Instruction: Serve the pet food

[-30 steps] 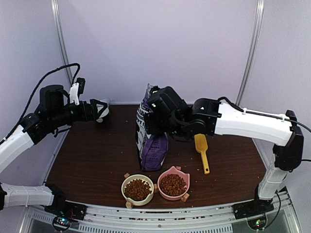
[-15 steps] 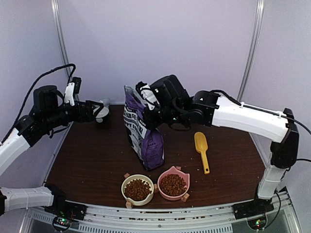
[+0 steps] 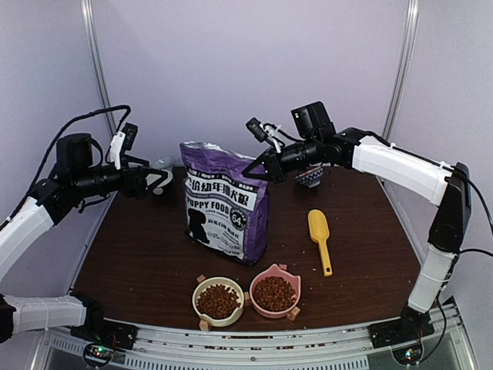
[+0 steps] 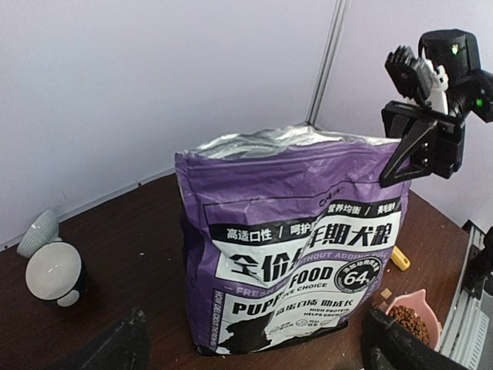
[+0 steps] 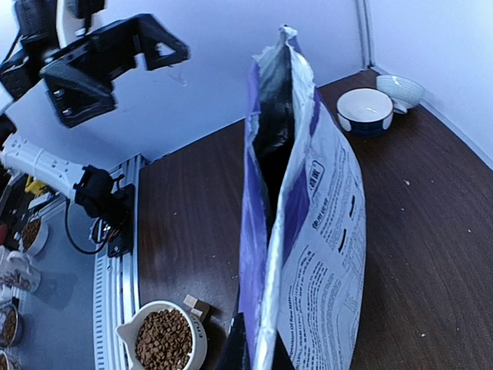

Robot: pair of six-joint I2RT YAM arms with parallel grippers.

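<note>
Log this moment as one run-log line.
right gripper shut on purple bag top corner | bag upright, open | left gripper open, apart from bag | pet food in cream bowl and pink bowl | yellow scoop on table

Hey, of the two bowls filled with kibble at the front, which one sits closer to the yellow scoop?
The pink bowl with cat ears: it stands right of the cream bowl, on the yellow scoop's side.

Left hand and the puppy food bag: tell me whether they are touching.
Apart. The top view shows bare table between the open left hand and the puppy food bag; the left wrist view shows the same gap.
</note>
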